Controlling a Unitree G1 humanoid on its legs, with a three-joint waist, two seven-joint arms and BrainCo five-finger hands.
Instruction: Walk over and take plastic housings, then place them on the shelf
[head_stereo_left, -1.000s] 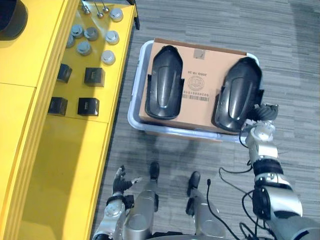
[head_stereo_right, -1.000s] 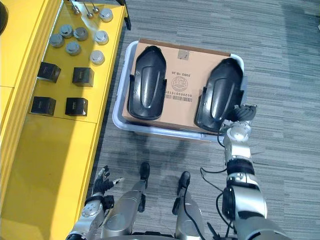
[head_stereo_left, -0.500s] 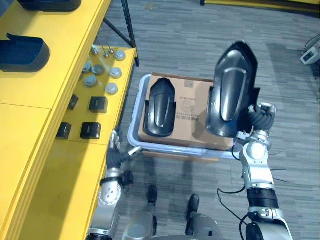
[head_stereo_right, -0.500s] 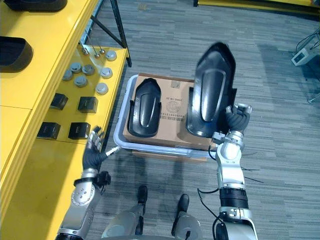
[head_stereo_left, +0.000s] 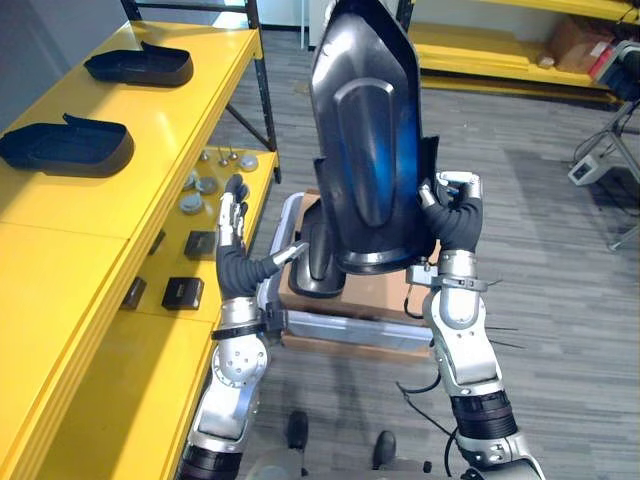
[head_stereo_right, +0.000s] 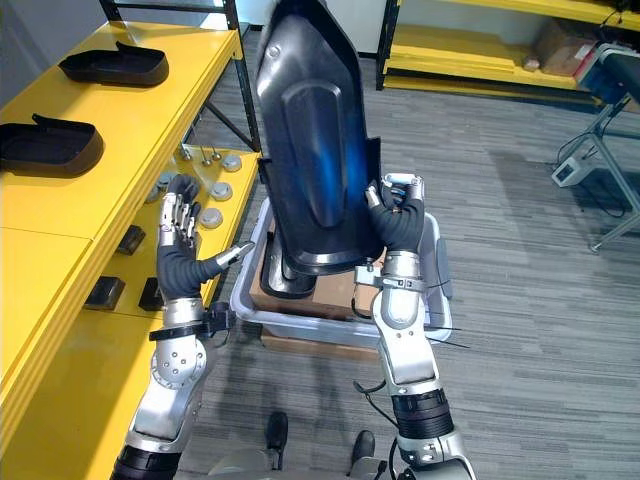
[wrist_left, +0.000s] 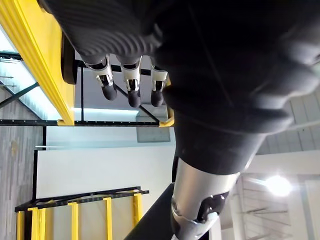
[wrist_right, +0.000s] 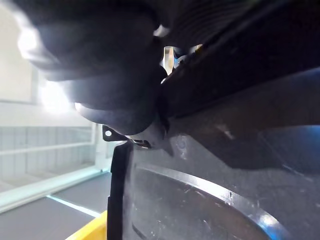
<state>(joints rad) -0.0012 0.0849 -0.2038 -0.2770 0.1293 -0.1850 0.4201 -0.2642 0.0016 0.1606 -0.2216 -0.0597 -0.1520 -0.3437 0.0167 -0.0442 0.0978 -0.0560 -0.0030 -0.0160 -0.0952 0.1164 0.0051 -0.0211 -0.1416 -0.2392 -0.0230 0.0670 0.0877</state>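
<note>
While aloft, housing (head_stereo_left: 365, 150) in right hand (head_stereo_left: 455, 218)

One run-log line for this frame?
phase: carry | right hand: fingers curled on black plastic housing, held upright | left hand: open, beside yellow shelf | shelf: two black housings

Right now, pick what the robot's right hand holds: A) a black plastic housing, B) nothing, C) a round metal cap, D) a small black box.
A: the right hand has its fingers curled round the edge of the black plastic housing, held upright above the grey tote.
</note>
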